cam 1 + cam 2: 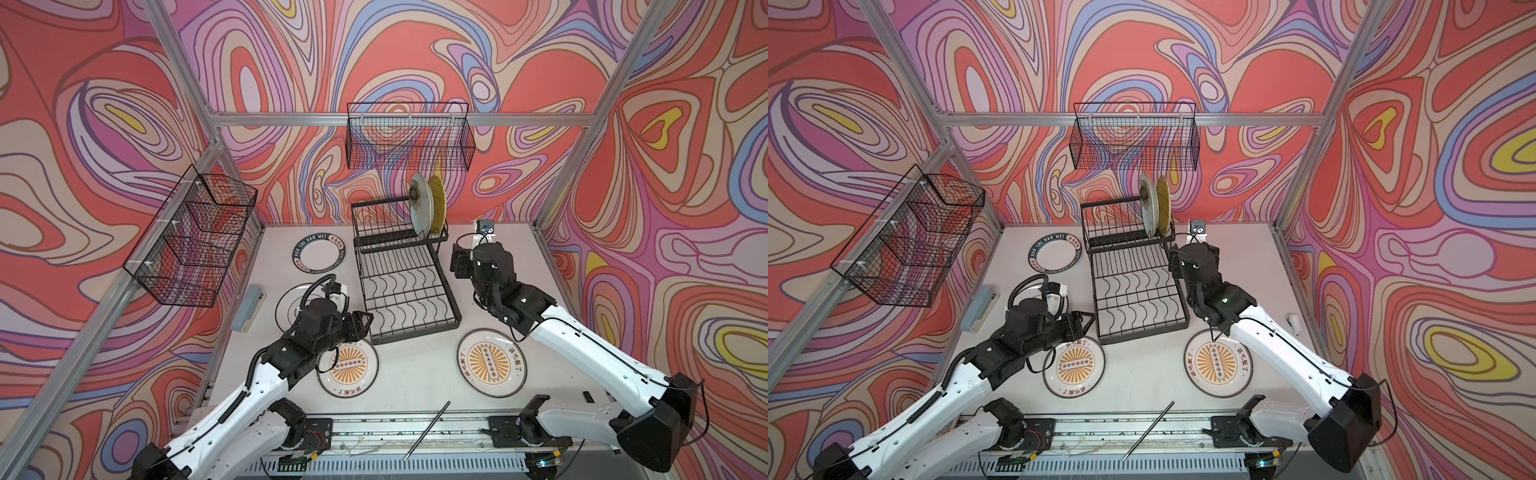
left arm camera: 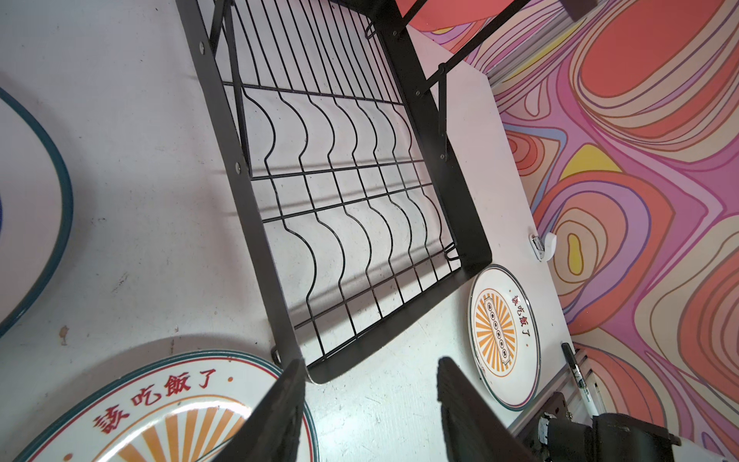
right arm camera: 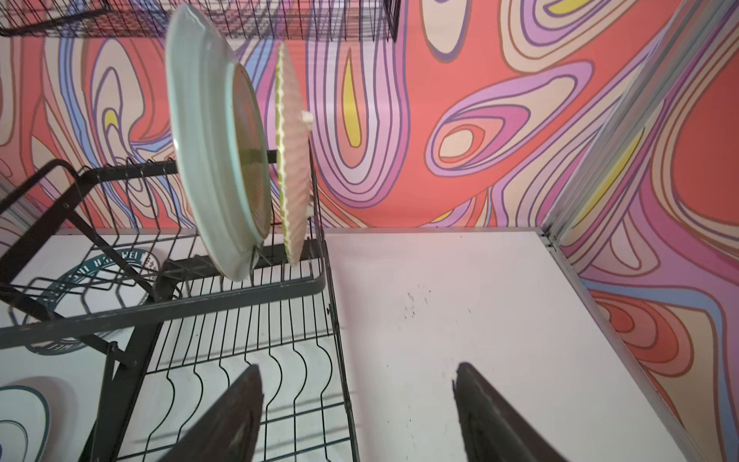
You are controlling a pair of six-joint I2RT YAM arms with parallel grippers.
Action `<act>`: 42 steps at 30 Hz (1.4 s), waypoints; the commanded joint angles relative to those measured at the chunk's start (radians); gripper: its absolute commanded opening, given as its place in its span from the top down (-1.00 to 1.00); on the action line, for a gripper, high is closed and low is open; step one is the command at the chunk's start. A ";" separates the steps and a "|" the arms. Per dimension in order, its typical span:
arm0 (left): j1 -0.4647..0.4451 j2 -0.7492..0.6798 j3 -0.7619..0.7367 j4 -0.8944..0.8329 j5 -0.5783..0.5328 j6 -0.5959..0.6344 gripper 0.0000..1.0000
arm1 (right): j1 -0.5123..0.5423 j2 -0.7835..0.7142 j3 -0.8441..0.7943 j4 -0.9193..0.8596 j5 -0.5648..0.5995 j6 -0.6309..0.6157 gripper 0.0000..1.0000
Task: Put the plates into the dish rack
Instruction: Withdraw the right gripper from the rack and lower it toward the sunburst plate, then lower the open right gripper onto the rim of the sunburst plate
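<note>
Dish rack (image 1: 409, 291) upper tier is holding 2 plates upright: pale green plate (image 1: 419, 212), yellow plate (image 1: 439, 208) adj. Left pincer (image 2: 371, 362), right pincer (image 3: 356, 368) gaping, gripping nothing.

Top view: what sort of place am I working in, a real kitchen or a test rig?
Most likely a robot test cell, not a kitchen: aluminium frame bars hold swirl-printed wall panels around a white table, with the dish rack and plates set out on it.

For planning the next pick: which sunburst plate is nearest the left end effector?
The left sunburst plate, just beside the left end effector; the right sunburst plate lies by the right arm.
</note>
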 commanded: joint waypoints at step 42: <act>-0.004 0.083 0.032 0.065 0.046 0.005 -0.11 | -0.483 -0.122 -0.595 -0.035 -0.679 0.452 -0.61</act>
